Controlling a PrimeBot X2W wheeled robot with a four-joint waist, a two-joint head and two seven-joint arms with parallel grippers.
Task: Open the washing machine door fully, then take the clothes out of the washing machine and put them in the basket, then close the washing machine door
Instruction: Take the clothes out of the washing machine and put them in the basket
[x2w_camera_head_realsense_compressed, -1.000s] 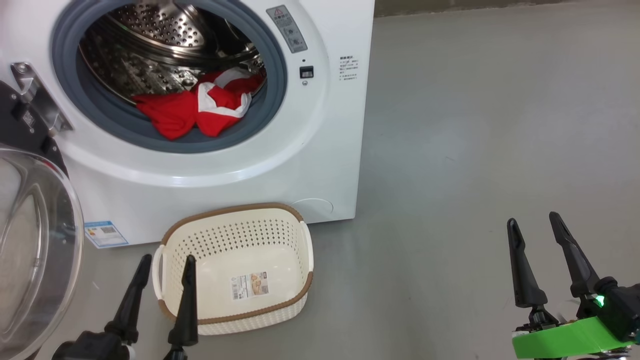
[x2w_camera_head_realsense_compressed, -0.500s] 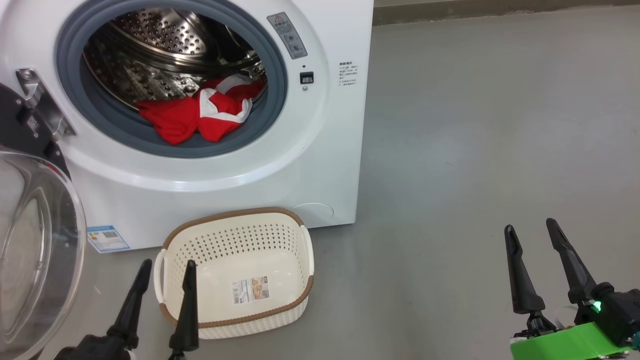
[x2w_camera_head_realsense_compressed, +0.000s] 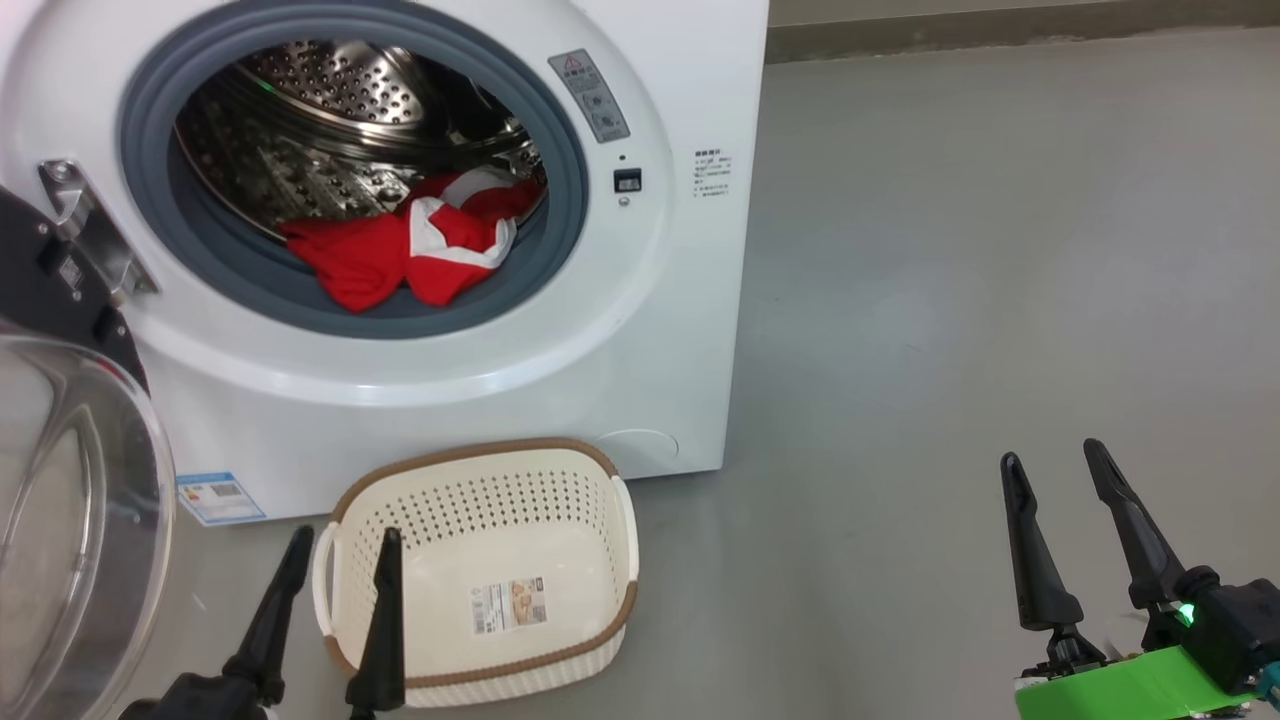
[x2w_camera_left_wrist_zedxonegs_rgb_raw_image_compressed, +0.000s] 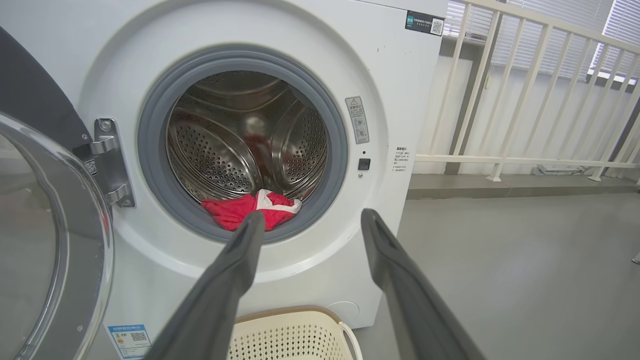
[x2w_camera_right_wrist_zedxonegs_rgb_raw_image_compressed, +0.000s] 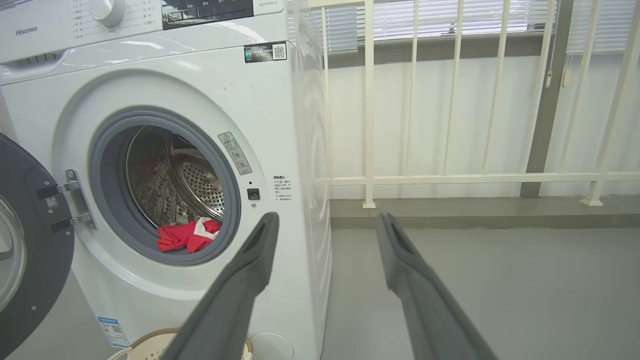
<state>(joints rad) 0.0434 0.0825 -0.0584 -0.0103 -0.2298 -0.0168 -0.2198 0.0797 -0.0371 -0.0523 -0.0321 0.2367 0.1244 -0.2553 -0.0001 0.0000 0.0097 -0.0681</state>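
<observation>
One step of three looks done: the washing machine (x2w_camera_head_realsense_compressed: 680, 330), ahead of both pairs of jaws, has its door (x2w_camera_head_realsense_compressed: 70, 500) swung wide, to the outer side of the left jaws. The basket (x2w_camera_head_realsense_compressed: 470, 452) sits empty on the floor just beyond the left jaws. The clothes (x2w_camera_head_realsense_compressed: 410, 250) lie at the drum mouth, higher and farther ahead, untouched; unloading and closing remain. Both pairs of jaws are spread and hold nothing, pointing forward, the right jaws well apart from the basket over the floor.
</observation>
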